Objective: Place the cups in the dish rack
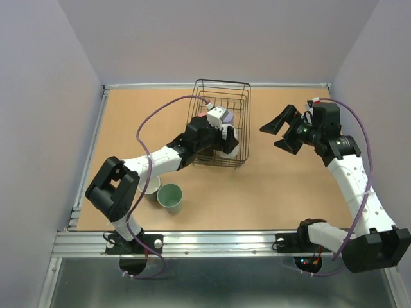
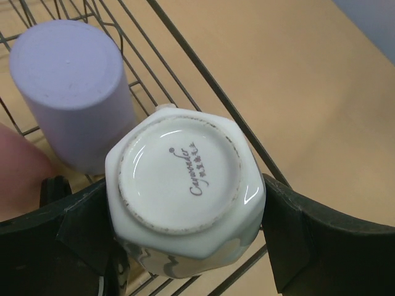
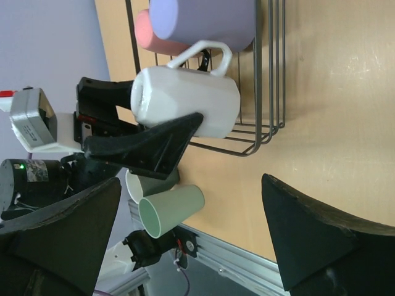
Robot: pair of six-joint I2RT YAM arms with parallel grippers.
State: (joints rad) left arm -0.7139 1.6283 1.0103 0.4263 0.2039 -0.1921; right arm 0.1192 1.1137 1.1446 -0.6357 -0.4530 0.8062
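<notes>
One broad tan table (image 1: 289, 186) carries everything. Next in size is the black wire dish rack (image 1: 221, 81), and the left gripper (image 2: 188, 216) reaches into its near right corner, while the right gripper (image 1: 270, 137) hangs in the air well off to the rack's right, with bare tabletop between them.

The left gripper's fingers (image 2: 296, 228) are spread wide yet press on opposite sides of the white mug (image 2: 182, 185), which fills the gap between them. The mug is upside down, its octagonal base with printed script facing the wrist camera. Seen from the right wrist, its handle points toward the rack's interior and its mouth end sits down among the corner wires.

The right gripper's jaws are spread apart with nothing between them.

Just beyond the left gripper, inside the rack, a lavender cup (image 2: 68, 80) stands inverted close beside the mug. A pink cup (image 2: 18, 166) sits past the lavender one, only partly in view.

Behind the left gripper, back along its arm, a pale green cup (image 1: 170, 197) stands upright on the table outside the rack. Beside it is another cup (image 1: 151, 186), largely hidden under the arm.
</notes>
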